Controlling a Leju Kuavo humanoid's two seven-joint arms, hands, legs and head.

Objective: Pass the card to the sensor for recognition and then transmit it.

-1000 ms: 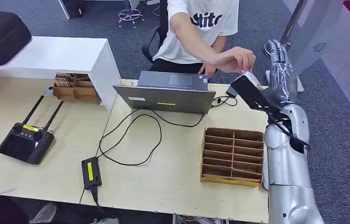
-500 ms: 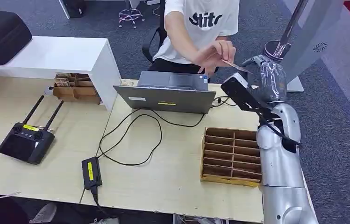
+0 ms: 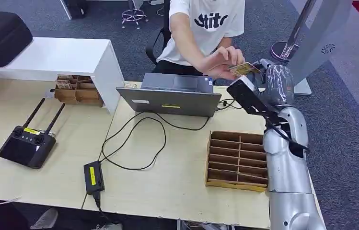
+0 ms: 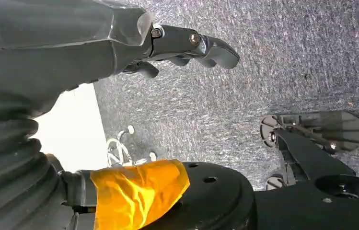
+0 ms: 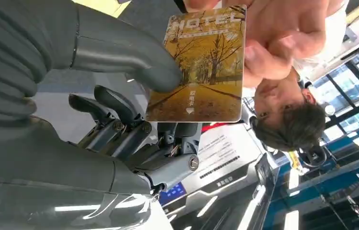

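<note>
A yellow hotel card (image 3: 244, 69) (image 5: 201, 62) with an autumn-trees picture is pinched by a person's hand (image 3: 218, 62) (image 5: 273, 43) beyond the laptop. The person holds it against my raised right hand (image 3: 275, 79) (image 5: 134, 120). My thumb (image 5: 134, 60) lies over the card's face and my fingers (image 5: 115, 115) stand spread behind it, not closed. On the desk near its front edge lies a small black power adapter (image 3: 93, 176) with a yellow label, far from the card. My left hand (image 4: 177, 43) hangs over grey carpet with nothing in it.
A grey laptop (image 3: 170, 100) stands mid-desk with cables running to the power adapter. A cardboard slot organizer (image 3: 238, 160) sits by my right arm. A black remote controller (image 3: 26, 146) lies at the left, behind it a white shelf (image 3: 62, 55) and a black case (image 3: 0, 33).
The person's hand lifted the card away from my right hand, then brought it back down against my thumb. My right arm shifted slightly left and has held still since.
</note>
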